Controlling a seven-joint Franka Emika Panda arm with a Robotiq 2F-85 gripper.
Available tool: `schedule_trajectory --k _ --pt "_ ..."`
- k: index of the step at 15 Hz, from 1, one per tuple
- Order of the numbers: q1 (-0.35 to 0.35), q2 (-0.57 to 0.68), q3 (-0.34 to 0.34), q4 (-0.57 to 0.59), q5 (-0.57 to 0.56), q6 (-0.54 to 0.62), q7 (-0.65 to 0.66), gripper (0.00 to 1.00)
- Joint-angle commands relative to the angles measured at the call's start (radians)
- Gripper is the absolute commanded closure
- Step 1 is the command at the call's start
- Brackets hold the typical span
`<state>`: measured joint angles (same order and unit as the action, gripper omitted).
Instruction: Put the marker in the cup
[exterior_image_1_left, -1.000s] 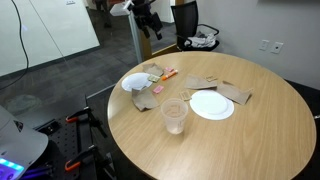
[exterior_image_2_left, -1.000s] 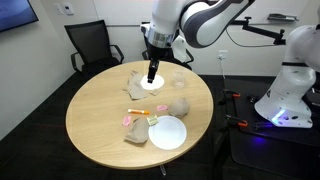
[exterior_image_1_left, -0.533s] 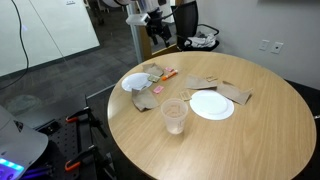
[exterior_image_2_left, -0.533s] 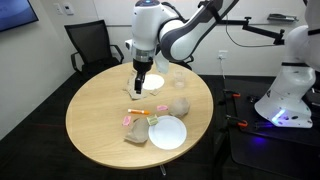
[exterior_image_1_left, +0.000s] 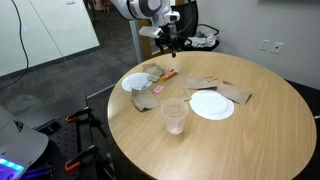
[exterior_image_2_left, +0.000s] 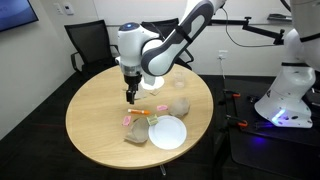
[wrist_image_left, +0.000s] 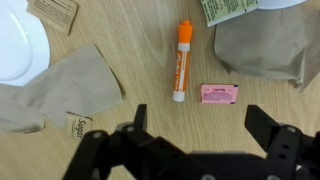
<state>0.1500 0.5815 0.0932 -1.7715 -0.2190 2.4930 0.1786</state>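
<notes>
The orange-red marker (wrist_image_left: 182, 60) lies flat on the wooden table, white end towards me in the wrist view. It also shows in both exterior views (exterior_image_1_left: 167, 74) (exterior_image_2_left: 142, 113), among brown paper scraps. My gripper (wrist_image_left: 200, 125) is open and empty, hovering above the table just short of the marker; it shows in both exterior views (exterior_image_1_left: 170, 46) (exterior_image_2_left: 130, 97). The clear plastic cup (exterior_image_1_left: 175, 115) stands upright and empty near the table's edge, apart from the marker, and shows faintly in an exterior view (exterior_image_2_left: 178, 80).
A pink packet (wrist_image_left: 219, 93) lies beside the marker. Crumpled brown napkins (wrist_image_left: 60, 85) (wrist_image_left: 255, 45) flank it. A white paper plate (exterior_image_1_left: 212, 104) (exterior_image_2_left: 167, 131) sits on the round wooden table (exterior_image_1_left: 230, 140). A black chair (exterior_image_2_left: 88, 45) stands behind.
The arm has moved a little way across the table to over the marker and come lower. The objects on the table have not moved.
</notes>
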Motion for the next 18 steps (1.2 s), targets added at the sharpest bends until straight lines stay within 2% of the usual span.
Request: schedule_trajectory --k 1,5,13,14,15,17,18 --pt "0.005 0.085 -0.01 0.096 0.048 -0.03 -0.073 0.0" --pt "-0.002 0.152 -0.005 0.132 0.084 -0.013 -0.117 0.0" --pt "0.001 0.249 -0.023 0.195 0.096 -0.023 -0.106 0.0" --pt "0.001 0.257 -0.024 0.202 0.099 -0.024 -0.105 0.03" --pt "0.0 0.265 -0.025 0.208 0.102 -0.023 -0.105 0.25" --pt "-0.001 0.277 -0.024 0.216 0.108 -0.02 -0.107 0.32" --pt "-0.001 0.282 -0.025 0.22 0.111 -0.02 -0.106 0.39"
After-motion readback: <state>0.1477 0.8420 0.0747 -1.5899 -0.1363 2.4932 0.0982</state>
